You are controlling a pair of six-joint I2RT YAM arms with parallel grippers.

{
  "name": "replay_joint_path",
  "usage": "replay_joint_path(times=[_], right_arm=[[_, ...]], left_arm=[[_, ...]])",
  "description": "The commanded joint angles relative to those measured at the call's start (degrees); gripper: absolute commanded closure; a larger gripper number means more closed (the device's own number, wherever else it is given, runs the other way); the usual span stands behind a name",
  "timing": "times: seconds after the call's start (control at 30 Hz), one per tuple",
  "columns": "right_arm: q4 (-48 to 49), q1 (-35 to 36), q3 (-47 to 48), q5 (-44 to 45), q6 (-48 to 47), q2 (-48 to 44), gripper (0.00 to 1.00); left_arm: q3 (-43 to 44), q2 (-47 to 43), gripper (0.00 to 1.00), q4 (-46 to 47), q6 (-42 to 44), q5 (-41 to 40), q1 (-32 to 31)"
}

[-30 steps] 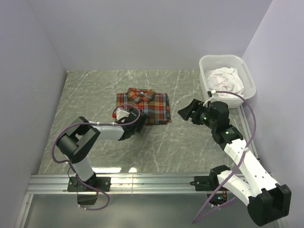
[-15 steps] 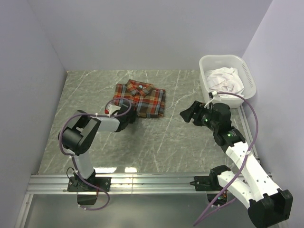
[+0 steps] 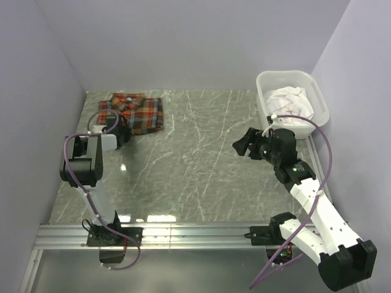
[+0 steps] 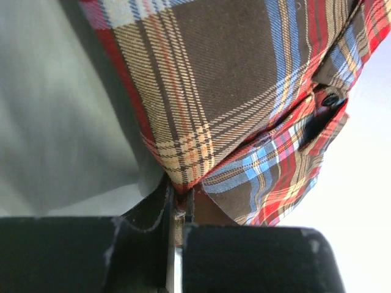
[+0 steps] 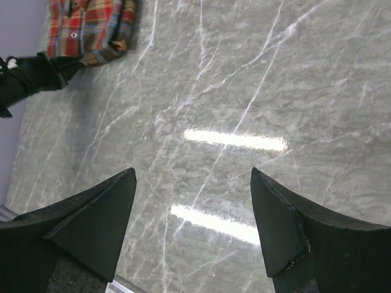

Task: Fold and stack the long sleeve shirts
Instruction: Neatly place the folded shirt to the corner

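Observation:
A folded plaid long sleeve shirt (image 3: 134, 112), red, orange, teal and dark brown, lies at the table's far left corner. My left gripper (image 3: 120, 131) is shut on its near edge; the left wrist view shows the plaid cloth (image 4: 232, 104) pinched between the black jaws. The shirt (image 5: 88, 27) also shows at the upper left of the right wrist view. My right gripper (image 3: 243, 144) hovers open over the bare marble right of centre, fingertips (image 5: 125, 183) wide apart, nothing between them.
A white basket (image 3: 266, 82) with crumpled white cloth (image 3: 290, 101) stands at the far right corner. Purple walls close the left, back and right sides. A metal rail (image 3: 183, 235) runs along the near edge.
The left gripper closed on the shirt's edge and dragged the folded shirt from the table's middle to the far left corner. The right arm barely moved.

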Motion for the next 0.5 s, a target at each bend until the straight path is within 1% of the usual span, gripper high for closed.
replay_joint_path(times=[0.0,0.03,0.07,0.1,0.17,0.2,0.23,0.27,0.3,0.37,0.4,0.43,0.47], right_arm=[[0.1,0.1,4.0,1.1,-1.7,0.9,0.18],[-0.3,0.1,4.3,1.2,-1.9,1.1,0.18],[-0.5,0.1,4.5,1.4,-1.9,1.3,0.18],[-0.5,0.1,4.9,1.7,-1.8,1.3,0.18],[-0.4,0.2,4.9,1.9,-1.8,0.9,0.18],[-0.3,0.2,4.7,2.0,-1.7,0.8,0.18],[-0.2,0.1,4.6,2.1,-1.8,0.6,0.18],[-0.4,0.1,4.6,2.2,-1.7,0.3,0.18],[-0.7,0.1,4.5,2.5,-1.8,0.2,0.19],[-1.2,0.1,4.8,3.3,-2.0,-0.1,0.19],[-1.6,0.1,4.9,3.6,-2.1,-0.3,0.19],[-1.9,0.2,4.8,4.1,-2.2,-0.5,0.19],[-2.0,0.2,4.7,4.4,-2.3,-1.0,0.18]], left_arm=[[6.9,3.2,1.00,-4.1,6.4,2.7,5.0],[8.1,5.1,1.00,-3.6,8.5,3.5,6.0],[9.4,6.3,0.99,-3.3,9.8,6.5,8.2],[12.4,7.7,1.00,-3.5,11.9,7.7,9.3],[16.2,12.0,1.00,-5.4,13.6,10.3,11.4],[19.6,13.4,0.99,-5.9,14.8,10.4,11.8],[21.4,15.4,0.99,-8.4,17.0,10.4,12.4],[22.8,16.0,0.98,-9.1,17.5,10.4,12.7],[24.0,16.5,0.94,-9.1,18.1,11.4,13.1],[23.7,16.0,0.84,-8.2,17.8,11.8,14.0],[22.6,15.6,0.72,-7.2,17.4,12.2,14.4],[22.1,14.7,0.65,-6.7,17.2,12.5,14.9],[21.9,14.2,0.45,-7.0,17.1,12.7,15.1]])
